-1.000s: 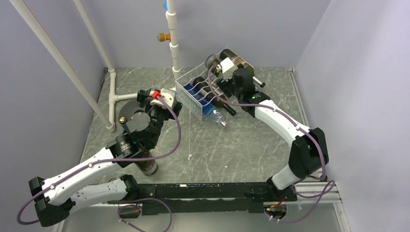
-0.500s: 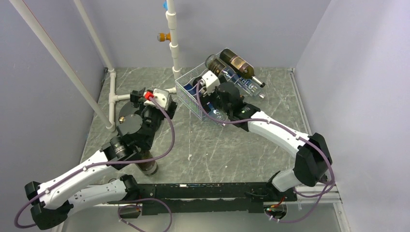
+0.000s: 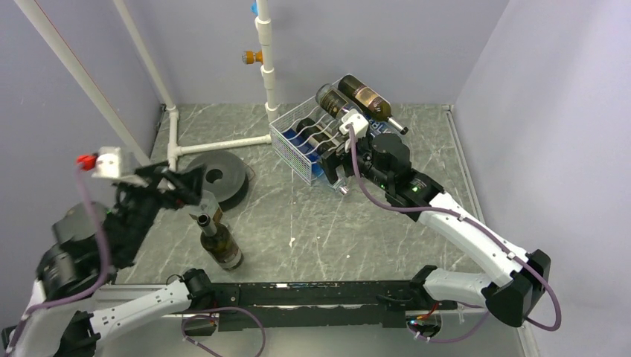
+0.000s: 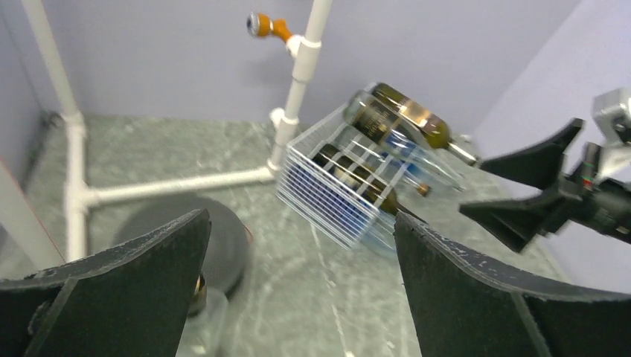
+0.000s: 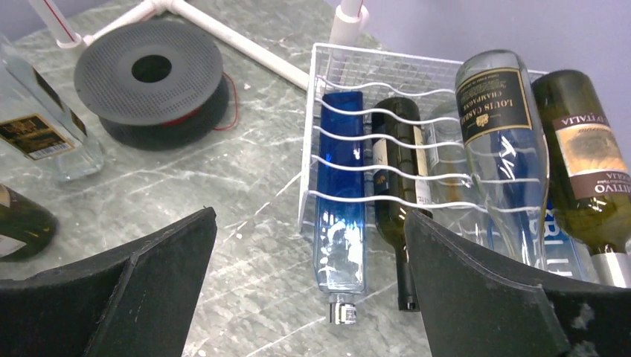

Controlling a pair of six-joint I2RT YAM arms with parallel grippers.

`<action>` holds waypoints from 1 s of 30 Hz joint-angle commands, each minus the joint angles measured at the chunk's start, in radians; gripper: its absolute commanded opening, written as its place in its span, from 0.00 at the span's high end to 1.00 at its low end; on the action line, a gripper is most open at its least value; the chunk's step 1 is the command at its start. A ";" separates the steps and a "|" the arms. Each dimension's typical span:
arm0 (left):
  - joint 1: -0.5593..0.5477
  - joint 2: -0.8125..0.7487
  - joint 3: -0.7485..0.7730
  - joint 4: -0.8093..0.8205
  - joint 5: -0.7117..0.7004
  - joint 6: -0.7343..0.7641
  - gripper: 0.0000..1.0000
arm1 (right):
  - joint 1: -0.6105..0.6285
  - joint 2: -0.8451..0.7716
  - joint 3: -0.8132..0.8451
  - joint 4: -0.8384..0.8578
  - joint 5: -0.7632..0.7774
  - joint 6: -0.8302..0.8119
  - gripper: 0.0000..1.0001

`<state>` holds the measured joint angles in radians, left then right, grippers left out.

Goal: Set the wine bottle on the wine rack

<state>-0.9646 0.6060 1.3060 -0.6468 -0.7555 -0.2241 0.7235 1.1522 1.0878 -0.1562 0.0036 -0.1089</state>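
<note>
The white wire wine rack [image 3: 298,141] stands at the back centre and holds several bottles: two lie on its top wavy rods [image 3: 356,95], and a blue one [image 5: 338,201] and a dark one [image 5: 398,186] lie below. A dark wine bottle [image 3: 222,247] stands upright at the near left; its base shows in the right wrist view [image 5: 18,223]. My left gripper [image 3: 181,186] is open and empty, raised above and left of that bottle. My right gripper [image 3: 332,160] is open and empty, just in front of the rack, over the blue bottle's neck [image 5: 341,309].
A black round spool [image 3: 219,177] lies left of the rack. A clear labelled bottle [image 5: 45,126] stands beside the dark one. White PVC pipes [image 3: 223,143] run along the back left. Walls close in on both sides.
My left arm moved away from above the spool and swung back to the near left. My right gripper left the top bottle on the rack and drew back to the rack's front.
</note>
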 commanded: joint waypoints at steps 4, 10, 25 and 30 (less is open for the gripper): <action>0.001 -0.148 -0.037 -0.463 0.253 -0.407 0.00 | 0.002 -0.007 -0.022 0.051 -0.036 0.017 0.00; 0.003 -0.191 -0.135 -0.471 0.371 -0.416 0.00 | 0.002 -0.013 -0.059 0.090 -0.063 0.024 0.00; 0.003 -0.042 -0.220 -0.550 0.264 -0.480 0.17 | 0.002 -0.105 -0.116 0.116 -0.048 0.014 0.00; 0.003 0.011 -0.221 -0.592 0.220 -0.498 0.28 | 0.002 -0.092 -0.114 0.112 -0.052 0.017 0.00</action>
<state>-0.9634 0.5819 1.0828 -1.2198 -0.4969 -0.7013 0.7235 1.0622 0.9745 -0.0956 -0.0357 -0.1005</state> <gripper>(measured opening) 0.761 0.994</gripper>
